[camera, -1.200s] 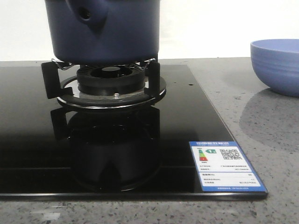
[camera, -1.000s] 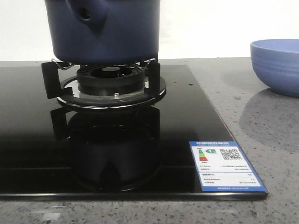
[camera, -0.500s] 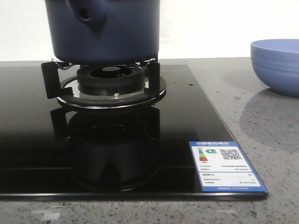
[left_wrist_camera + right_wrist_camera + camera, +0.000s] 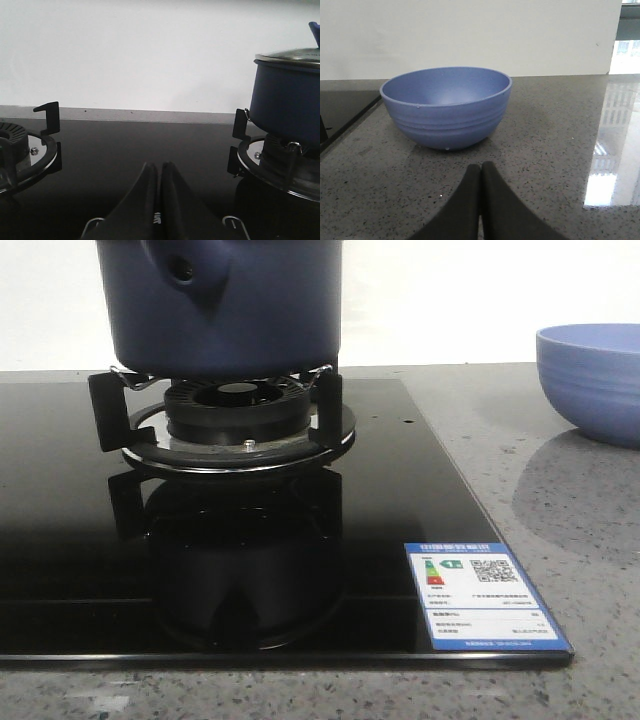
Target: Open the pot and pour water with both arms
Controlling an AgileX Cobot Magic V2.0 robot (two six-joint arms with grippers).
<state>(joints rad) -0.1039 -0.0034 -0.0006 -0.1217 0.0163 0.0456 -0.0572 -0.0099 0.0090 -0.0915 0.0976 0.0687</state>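
The dark navy-blue pot (image 4: 225,305) stands on the burner grate (image 4: 235,420) of the black glass hob, its stub handle (image 4: 185,270) toward the camera. In the left wrist view the pot (image 4: 287,102) carries a glass lid (image 4: 295,56) with a blue knob. My left gripper (image 4: 159,167) is shut and empty, low over the hob, left of the pot. My right gripper (image 4: 481,170) is shut and empty, over the counter just in front of the light blue ribbed bowl (image 4: 446,107). Neither gripper shows in the front view.
The bowl (image 4: 592,380) sits on the grey speckled counter, right of the hob. A second burner (image 4: 25,150) lies at the hob's left. An energy label (image 4: 485,595) is stuck at the hob's front right corner. A white wall stands behind.
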